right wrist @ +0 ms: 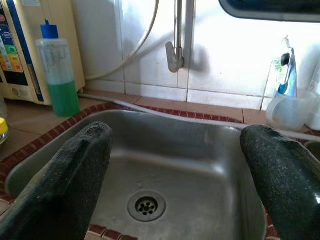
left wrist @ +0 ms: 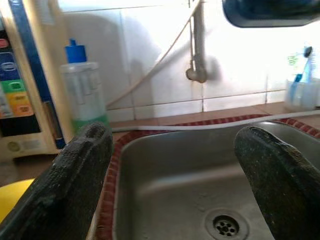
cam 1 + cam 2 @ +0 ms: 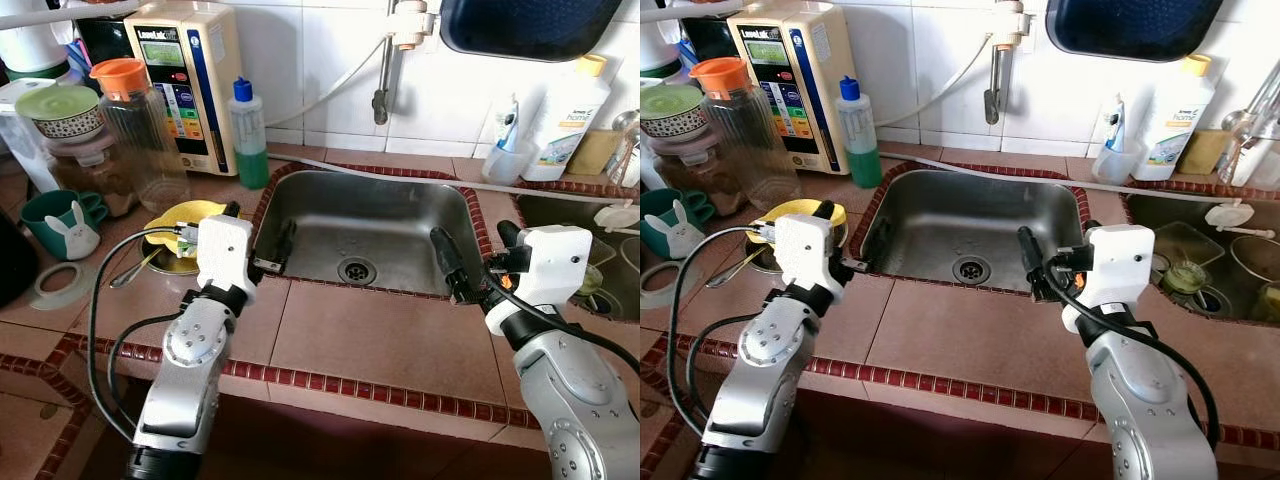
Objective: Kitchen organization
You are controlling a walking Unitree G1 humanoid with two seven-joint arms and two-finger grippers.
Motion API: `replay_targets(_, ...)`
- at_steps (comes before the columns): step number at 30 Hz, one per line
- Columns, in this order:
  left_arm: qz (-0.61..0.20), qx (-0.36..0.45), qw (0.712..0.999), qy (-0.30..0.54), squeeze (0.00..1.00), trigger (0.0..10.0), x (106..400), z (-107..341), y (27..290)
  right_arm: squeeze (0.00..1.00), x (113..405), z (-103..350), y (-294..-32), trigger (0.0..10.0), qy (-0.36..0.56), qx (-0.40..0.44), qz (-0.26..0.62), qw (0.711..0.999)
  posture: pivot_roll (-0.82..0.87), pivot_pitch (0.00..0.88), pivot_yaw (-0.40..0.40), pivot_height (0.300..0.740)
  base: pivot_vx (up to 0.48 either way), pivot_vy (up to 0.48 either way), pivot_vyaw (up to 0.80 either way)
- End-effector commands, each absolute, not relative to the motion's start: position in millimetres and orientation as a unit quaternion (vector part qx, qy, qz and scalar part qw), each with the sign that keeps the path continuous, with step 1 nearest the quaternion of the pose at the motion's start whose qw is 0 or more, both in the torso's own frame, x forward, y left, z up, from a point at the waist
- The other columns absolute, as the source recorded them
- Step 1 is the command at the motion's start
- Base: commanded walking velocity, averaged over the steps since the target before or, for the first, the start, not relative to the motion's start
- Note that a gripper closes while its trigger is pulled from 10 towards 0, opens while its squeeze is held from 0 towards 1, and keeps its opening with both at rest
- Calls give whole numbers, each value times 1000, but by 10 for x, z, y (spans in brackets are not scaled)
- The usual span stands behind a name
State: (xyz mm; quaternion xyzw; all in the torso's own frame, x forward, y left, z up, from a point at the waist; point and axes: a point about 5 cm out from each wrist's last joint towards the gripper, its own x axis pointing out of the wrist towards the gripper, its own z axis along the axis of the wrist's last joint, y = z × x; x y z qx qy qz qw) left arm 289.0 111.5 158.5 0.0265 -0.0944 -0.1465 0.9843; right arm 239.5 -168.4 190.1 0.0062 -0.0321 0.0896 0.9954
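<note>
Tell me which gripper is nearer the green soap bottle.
Left. The left gripper is at the sink's left rim, just in front of the bottle. The right gripper is at the sink's right front edge, across the basin from it.

The counter (image 3: pixel 380 345) is terracotta tile edged in dark red. A steel-grey sink (image 3: pixel 300 215), a green-filled bottle (image 3: pixel 249 135) with blue cap, a yellow bowl (image 3: pixel 185 215).

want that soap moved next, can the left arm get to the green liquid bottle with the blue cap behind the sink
Probably yes. The left gripper is open at the sink's left rim, and the green bottle stands just beyond on the counter. Nothing lies between; the glass jar stands off to its left.
</note>
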Motion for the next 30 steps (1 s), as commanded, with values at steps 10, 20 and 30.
replay_targets(10, -57, 99, 982, -153, 0, 10000, 3012, 1856, 1358, 0, 2274, 1952, -1454, 10000, -30, 30, 209, 977, 53, 0, 13, 740, 0, 0, 0)
replay_targets(20, 9, 112, 986, -124, 0, 10000, 3040, 1786, 1650, 0, 2016, 1929, -1202, 10000, 27, 101, 382, 918, 66, 0, 4, 740, 0, 0, 0)
replay_targets(30, 80, 173, 975, -111, 0, 10000, 2946, 1702, 1939, 0, 1977, 1809, -1215, 10000, 70, 62, 397, 913, 90, 0, -13, 740, 0, 0, 0)
